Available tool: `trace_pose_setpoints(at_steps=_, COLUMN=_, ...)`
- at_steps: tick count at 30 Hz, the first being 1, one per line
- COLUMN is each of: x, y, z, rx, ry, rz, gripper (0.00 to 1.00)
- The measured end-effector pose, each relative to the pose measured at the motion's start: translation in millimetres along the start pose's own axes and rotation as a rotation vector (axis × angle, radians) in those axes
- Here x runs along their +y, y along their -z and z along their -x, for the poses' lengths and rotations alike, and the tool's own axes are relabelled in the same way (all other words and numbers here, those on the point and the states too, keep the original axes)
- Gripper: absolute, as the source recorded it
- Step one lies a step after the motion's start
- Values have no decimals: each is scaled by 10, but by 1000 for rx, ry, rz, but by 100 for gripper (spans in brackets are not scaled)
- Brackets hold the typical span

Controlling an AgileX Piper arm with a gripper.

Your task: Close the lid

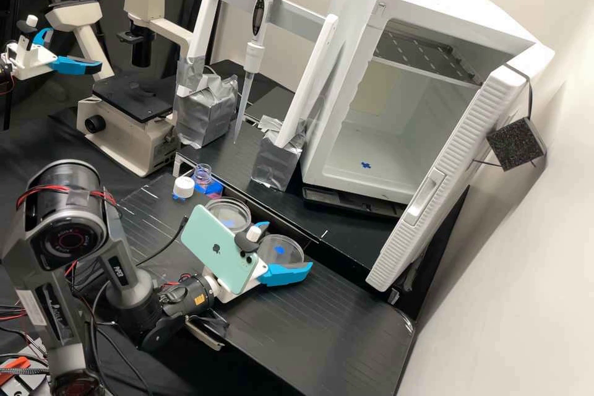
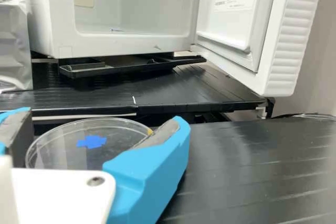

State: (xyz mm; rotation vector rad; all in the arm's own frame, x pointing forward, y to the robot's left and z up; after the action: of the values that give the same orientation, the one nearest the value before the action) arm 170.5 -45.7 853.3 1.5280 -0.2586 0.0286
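Black benchtop (image 1: 346, 328) holds a clear dish (image 1: 292, 249) between the parted blue fingers (image 1: 288, 273).

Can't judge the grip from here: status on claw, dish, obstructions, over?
Claw at clear dish, grip unconfirmed. Second dish alongside, possible snag.

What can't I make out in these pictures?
- High view: near edge of the dish at the gripper, which hides it.
- High view: part of the other dish, behind the phone.
- Wrist view: one finger, cut off by the edge.
- Wrist view: print on the white door, too small.
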Motion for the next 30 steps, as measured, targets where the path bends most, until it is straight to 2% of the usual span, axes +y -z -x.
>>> trace_pose_setpoints(at_steps=19, x=29, y=-14, z=-29, rx=9, ry=11, rz=5, gripper=0)
trace_pose_setpoints(at_steps=24, x=130, y=-57, z=33, rx=-29, ry=-14, rz=-24, gripper=0)
trace_pose_setpoints(at_steps=28, x=190, y=-71, z=119, rx=-49, ry=-36, rz=-68, gripper=0)
trace_pose_setpoints(at_steps=30, x=228, y=-51, z=145, rx=-38, ry=-49, rz=-85, gripper=0)
